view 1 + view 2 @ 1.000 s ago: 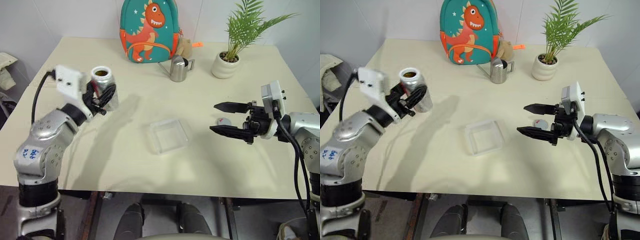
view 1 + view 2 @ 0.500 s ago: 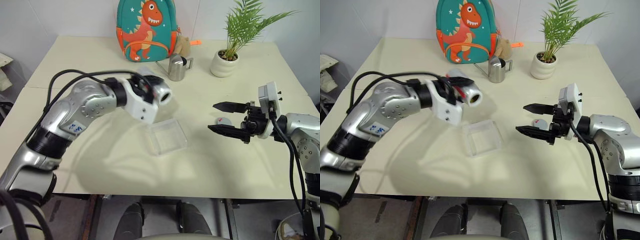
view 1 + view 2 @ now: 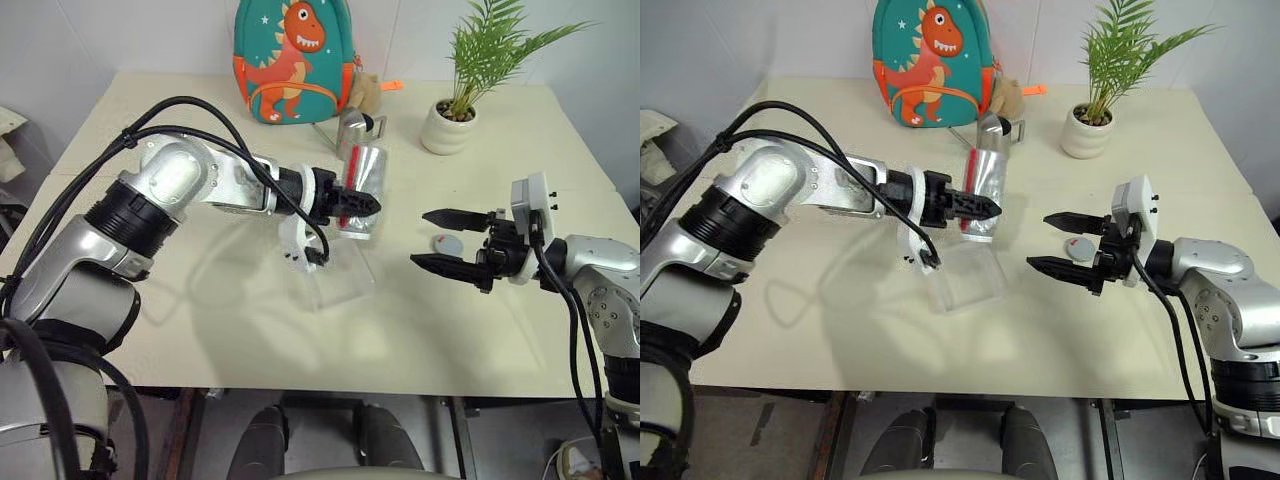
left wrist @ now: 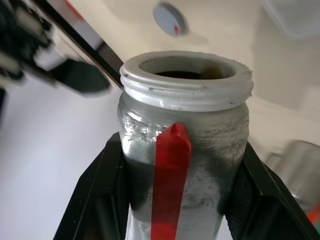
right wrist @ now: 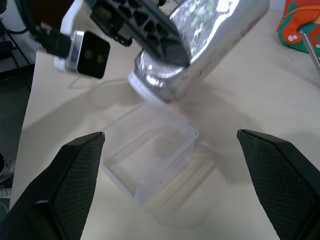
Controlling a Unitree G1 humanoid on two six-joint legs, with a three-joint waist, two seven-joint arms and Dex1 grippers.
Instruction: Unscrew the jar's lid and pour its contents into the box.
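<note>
My left gripper (image 3: 362,205) is shut on the jar (image 3: 360,188), a silvery cylinder with a red strip. The jar is tipped steeply, its white open mouth (image 5: 150,92) pointing down over the far edge of the box (image 3: 340,282). The box is a shallow clear container on the table. In the left wrist view the black fingers (image 4: 107,180) clamp both sides of the jar (image 4: 185,130), and a brownish bit of the contents (image 4: 212,71) shows just inside the rim. The grey lid (image 3: 447,243) with a red mark lies on the table. My right gripper (image 3: 420,238) hovers open well above the table, level.
A dinosaur backpack (image 3: 290,60) stands at the back of the table. A steel pitcher (image 3: 362,122) stands just behind the jar, and a potted plant (image 3: 455,125) is at the back right. The table's front edge (image 3: 320,385) is close.
My left arm has swung the jar from the left side to above the box and rolled it from upright to mouth-down. The right gripper has stayed put.
</note>
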